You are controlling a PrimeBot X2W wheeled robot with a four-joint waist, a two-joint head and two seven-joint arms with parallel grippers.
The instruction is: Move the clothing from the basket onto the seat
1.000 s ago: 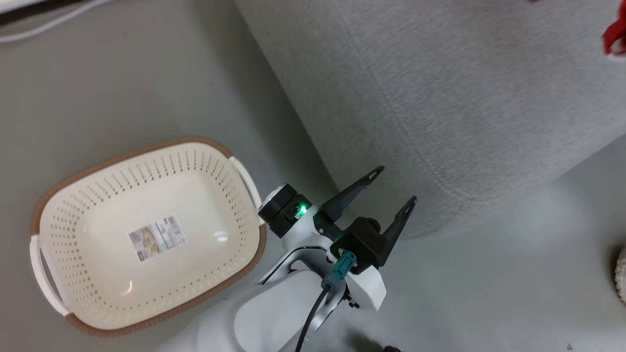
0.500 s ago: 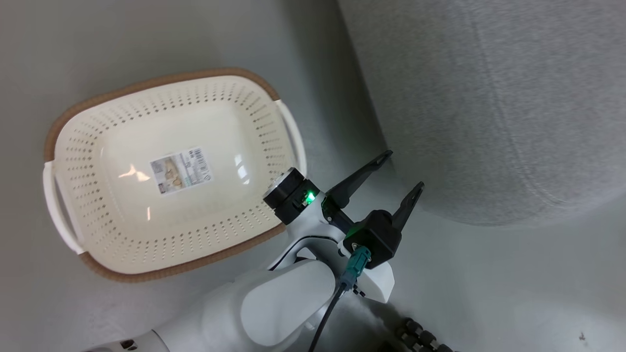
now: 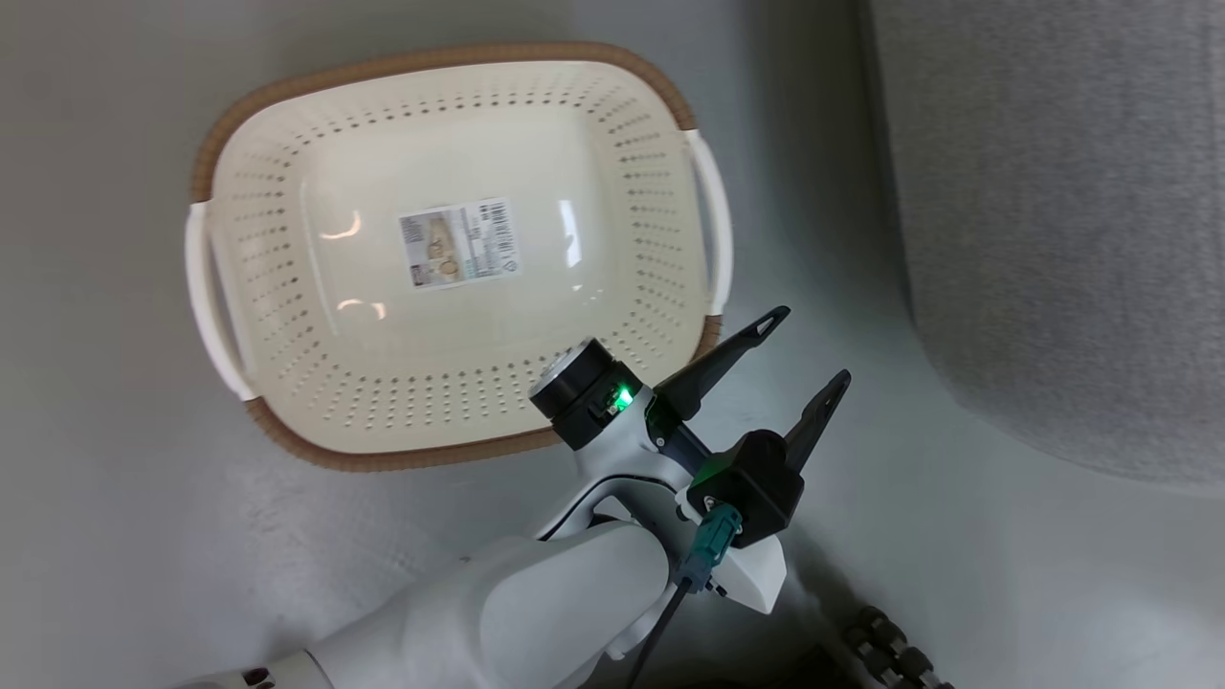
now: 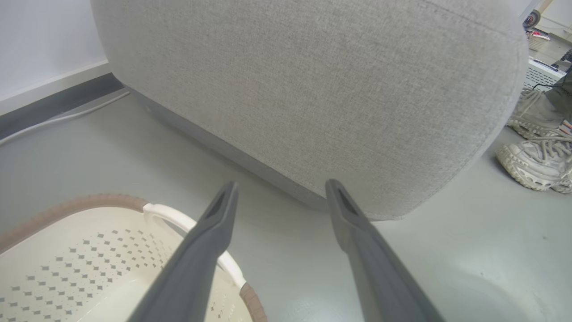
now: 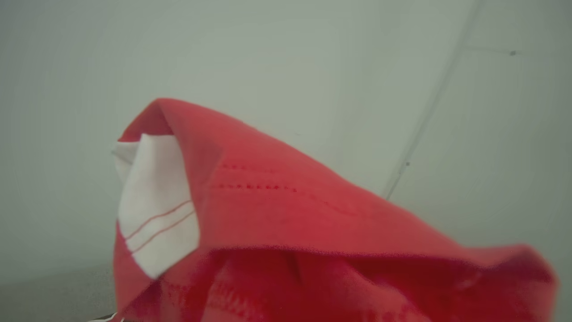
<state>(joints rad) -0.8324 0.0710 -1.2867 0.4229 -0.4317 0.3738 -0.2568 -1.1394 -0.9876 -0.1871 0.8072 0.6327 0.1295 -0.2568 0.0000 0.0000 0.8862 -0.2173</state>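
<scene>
The cream basket [image 3: 440,54] stands on the grey floor, holding nothing but a label sticker [image 3: 459,244]. My left gripper [image 3: 812,346] hangs open and holds nothing, over the floor between the basket's right handle and the light-grey seat [image 3: 1053,191]. In the left wrist view the left gripper [image 4: 281,184] points at the seat's rounded end [image 4: 313,89], with the basket's corner [image 4: 89,250] at the lower left. Red clothing [image 5: 286,214] with a white tag [image 5: 156,201] bunches up over the bottom of the right wrist view, hiding my right gripper's fingers, which are shut on it.
A person's pale shoes [image 4: 536,156] stand on the floor past the seat's end. A cable [image 4: 58,118] runs along the wall's base. A dark ribbed hose [image 3: 890,641] lies near the head view's bottom edge.
The head camera has swung, so the basket now sits higher and further right in the picture and the seat has slid to the right edge. My left gripper stays open.
</scene>
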